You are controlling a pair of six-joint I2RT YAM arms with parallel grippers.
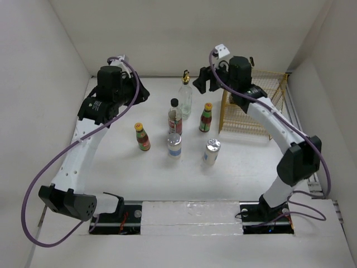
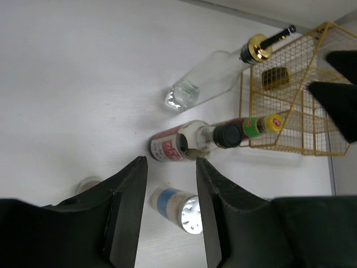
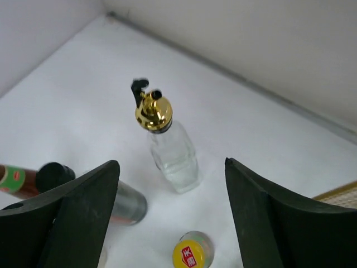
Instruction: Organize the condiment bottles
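Six condiment bottles stand mid-table. A clear bottle [image 1: 185, 95] with a gold spout [image 3: 153, 111] stands furthest back. In front of it are a black-capped, red-labelled bottle [image 1: 174, 118] and a yellow-capped sauce bottle [image 1: 206, 118]. Another yellow-capped one [image 1: 142, 137] stands to the left. Two short silver-capped bottles [image 1: 174, 146] [image 1: 211, 151] stand nearest. My right gripper [image 3: 172, 163] hangs open, high to the right of the clear bottle [image 3: 175, 159]. My left gripper [image 2: 171, 162] is left of the group, its jaws narrowly apart on nothing. The blue-labelled bottle [image 2: 175, 205] shows below through the gap.
A yellow wire basket [image 1: 254, 106] stands at the back right beside the right arm, with a gold-coloured thing [image 2: 276, 78] inside it. White walls close in the table at the back and on both sides.
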